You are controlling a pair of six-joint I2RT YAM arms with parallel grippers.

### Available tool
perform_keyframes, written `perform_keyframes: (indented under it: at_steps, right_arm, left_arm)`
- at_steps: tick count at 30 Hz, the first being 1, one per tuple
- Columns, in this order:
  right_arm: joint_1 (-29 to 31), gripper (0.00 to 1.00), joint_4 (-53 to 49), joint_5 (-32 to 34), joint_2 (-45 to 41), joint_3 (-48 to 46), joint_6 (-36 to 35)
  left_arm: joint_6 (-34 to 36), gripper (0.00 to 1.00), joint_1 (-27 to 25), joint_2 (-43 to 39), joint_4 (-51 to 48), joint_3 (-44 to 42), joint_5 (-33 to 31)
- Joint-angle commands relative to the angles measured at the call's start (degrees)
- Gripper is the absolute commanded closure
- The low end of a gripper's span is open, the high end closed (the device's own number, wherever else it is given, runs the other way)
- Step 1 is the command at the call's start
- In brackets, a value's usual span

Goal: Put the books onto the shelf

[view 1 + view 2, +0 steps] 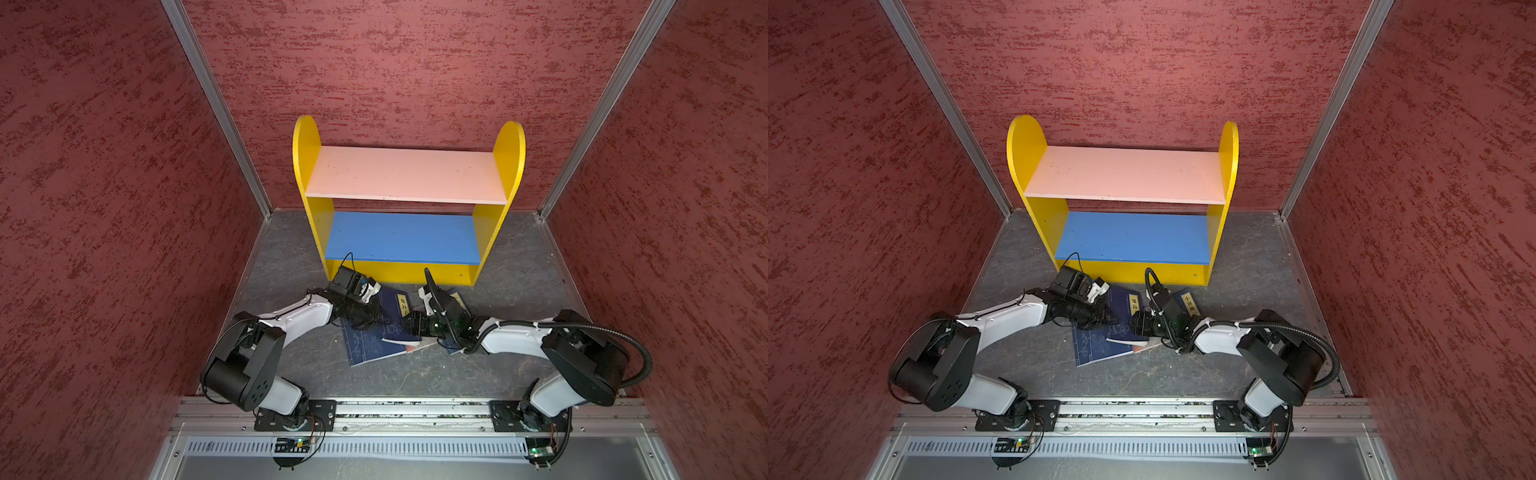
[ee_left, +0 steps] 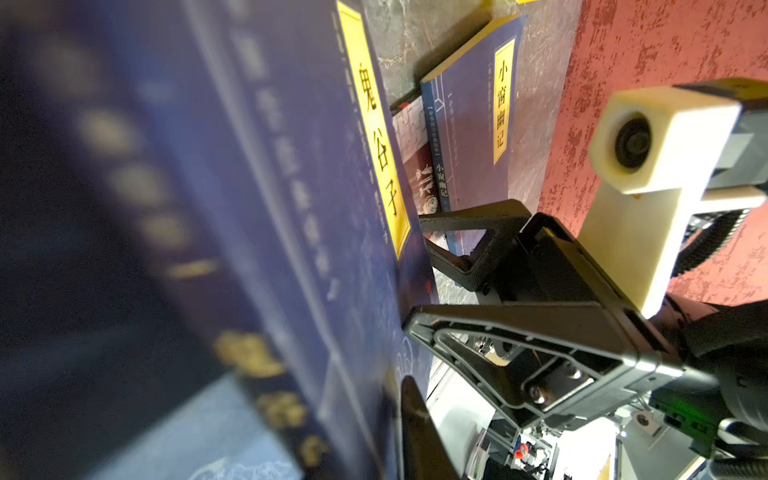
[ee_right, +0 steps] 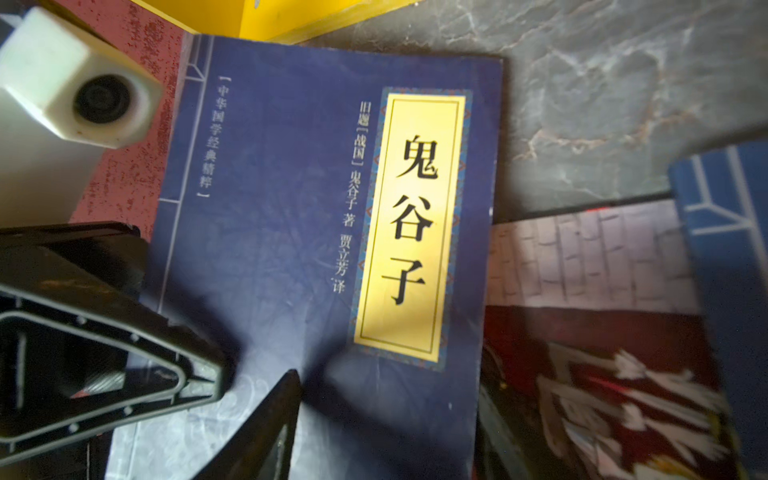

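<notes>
1. Standing bare at the back of the desk (image 1: pixel 415 376): shelf (image 1: pixel 407 174), with yellow round-topped sides, a pink upper board and a blue lower board. Nothing sits on either board. Progress: no book is shelved, and every book in view lies on the desk before the shelf's base. By this showing the whole task is left to do, with a first pick-up in hand.
2. Left claw (image 1: pixel 374 316): closed narrow on the spine-side edge of the navy book. One finger lies on the cover in the right wrist view.
3. Navy book (image 3: pixel 311 228): thin paperback with a yellow label reading 鬼谷子 and a faintly creased cover. It appears raised off the pile, and its pale page edge shows in both top views.
4. Second navy book (image 1: pixel 365 349): flat on the desk beneath item 3, with a pale line pattern on the cover.
5. Pink-and-dark-red book (image 3: pixel 582 332): flat, illustrated, overlapped by navy covers on both sides.
6. Right claw (image 1: pixel 409 323): jaws apart at the raised book's free edge, gripping nothing that shows.
7. Third navy book (image 2: pixel 473 124): flat, rightmost, labelled 小窗幽记, partly under the right arm.
</notes>
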Motion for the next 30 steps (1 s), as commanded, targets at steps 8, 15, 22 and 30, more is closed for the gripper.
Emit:
perform_keyframes:
  at_steps: [8,15,22,30]
  right_arm:
    - [0.5,0.25,2.2,2.7,-4.4,-1.1,2.3]
    - [0.5,0.19,-0.2,4.2,-13.2,-3.3,3.3]
    - [0.4,0.16,-3.0,3.9,-23.9,-6.0,4.3]
    - [0.4,0.14,-2.4,1.6,-32.3,-6.8,6.6]
  left_arm:
    - [3.3,1.0,1.5,-4.8,-3.9,1.4,0.1]
    - [7.5,1.0,2.2,-8.5,-12.6,5.4,3.4]
    - [9.9,1.0,2.5,-14.7,-18.1,7.6,7.5]
    - [7.4,1.0,6.9,-19.9,-19.6,11.9,8.1]
